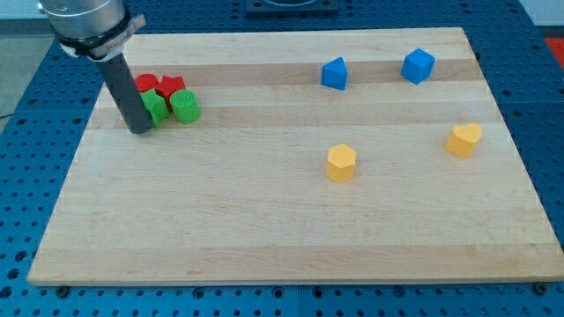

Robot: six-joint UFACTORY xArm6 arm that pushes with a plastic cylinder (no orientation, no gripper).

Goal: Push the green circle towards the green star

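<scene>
The green circle [186,106] sits near the view's top left on the wooden board. The green star [155,107] lies just to its left, close to or touching it, partly hidden by the rod. My tip [139,129] rests on the board at the green star's lower left, touching or nearly touching it. Two red blocks, one [146,84] and the other [170,86], sit right above the green pair.
A blue block [334,74] and a blue cube [419,65] stand at the top right. A yellow hexagon block [341,163] is at the centre right and a yellow heart-like block [463,139] at the right. The board's left edge [75,158] is near my tip.
</scene>
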